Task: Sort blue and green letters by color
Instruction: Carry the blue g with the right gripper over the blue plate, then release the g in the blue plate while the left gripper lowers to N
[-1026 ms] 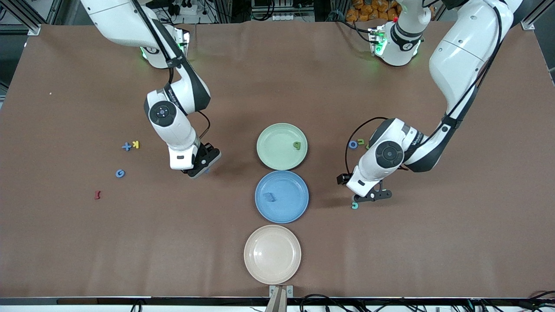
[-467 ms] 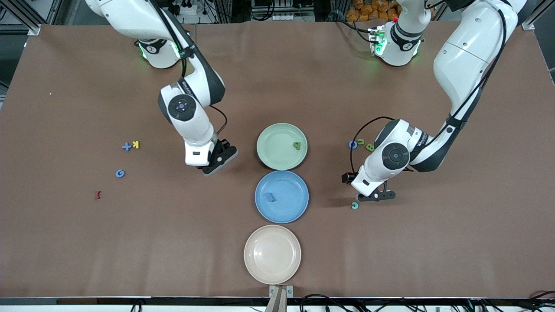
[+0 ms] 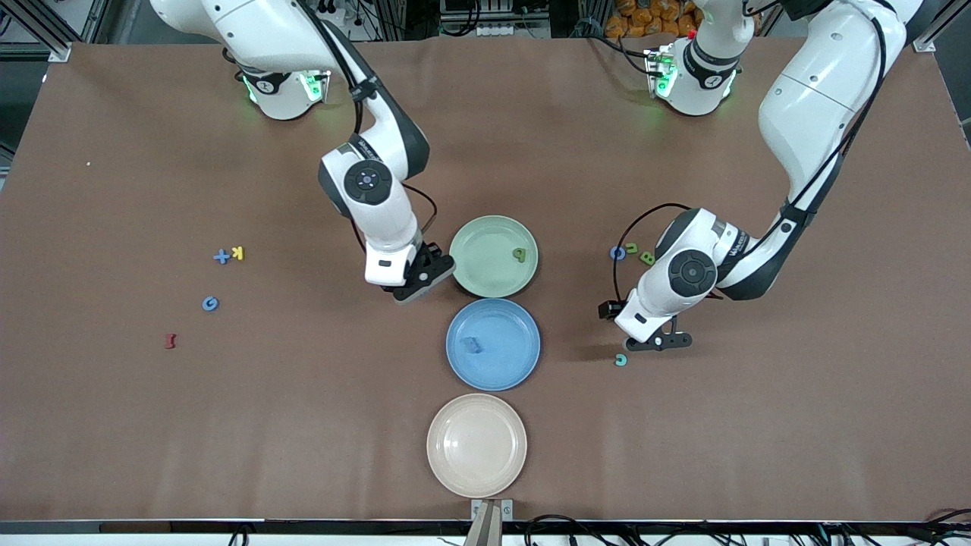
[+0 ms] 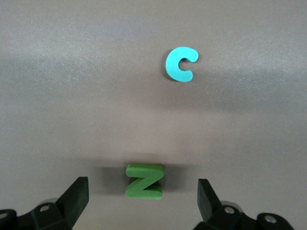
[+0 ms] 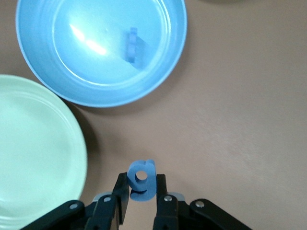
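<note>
Now the right tool [image 5: 142,201] grips a blue letter [image 5: 141,179] beside the green plate [image 5: 33,158].

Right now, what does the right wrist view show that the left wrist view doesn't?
Only the right wrist view: the right gripper shut on a blue letter, with the blue plate holding a blue piece and the green plate beside it.

Only the left wrist view: the open left gripper above a green Z, and a cyan C lying apart from it.

Both: the brown table cover; no letter or plate appears in both.
</note>
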`<state>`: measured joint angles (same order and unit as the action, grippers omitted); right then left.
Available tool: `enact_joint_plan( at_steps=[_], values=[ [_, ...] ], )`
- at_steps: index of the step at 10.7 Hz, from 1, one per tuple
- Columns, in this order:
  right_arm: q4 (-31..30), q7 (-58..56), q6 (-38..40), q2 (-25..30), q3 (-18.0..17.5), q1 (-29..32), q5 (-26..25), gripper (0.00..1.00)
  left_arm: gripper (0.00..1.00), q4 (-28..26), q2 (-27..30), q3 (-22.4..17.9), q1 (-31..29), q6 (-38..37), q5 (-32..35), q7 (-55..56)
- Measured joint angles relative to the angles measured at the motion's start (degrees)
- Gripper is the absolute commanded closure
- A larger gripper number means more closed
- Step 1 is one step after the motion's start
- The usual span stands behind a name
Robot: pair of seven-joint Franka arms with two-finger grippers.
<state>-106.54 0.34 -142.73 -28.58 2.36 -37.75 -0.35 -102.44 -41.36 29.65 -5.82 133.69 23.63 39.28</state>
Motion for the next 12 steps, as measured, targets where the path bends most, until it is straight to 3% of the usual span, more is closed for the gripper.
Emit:
enact_joint_plan(
  at_steps=[4,8,12],
  values=[
    [8.0,7.3,0.0,-6.1,0.0,-3.1,0.6,1.0,0.0,-0.1,0.0,0.0,0.0,0.0,0.0,0.0],
    [16.3,10.2,-0.3,-11.6,0.1,-3.2,4.6,1.0,0.0,-0.1,0.0,0.0,0.0,0.1,0.0,0.0],
    [24.4,16.3,-1.0,-16.3,0.1,-3.7,4.7,1.0,0.0,-0.2,-0.1,0.0,0.0,0.1,0.0,0.0]
  ],
)
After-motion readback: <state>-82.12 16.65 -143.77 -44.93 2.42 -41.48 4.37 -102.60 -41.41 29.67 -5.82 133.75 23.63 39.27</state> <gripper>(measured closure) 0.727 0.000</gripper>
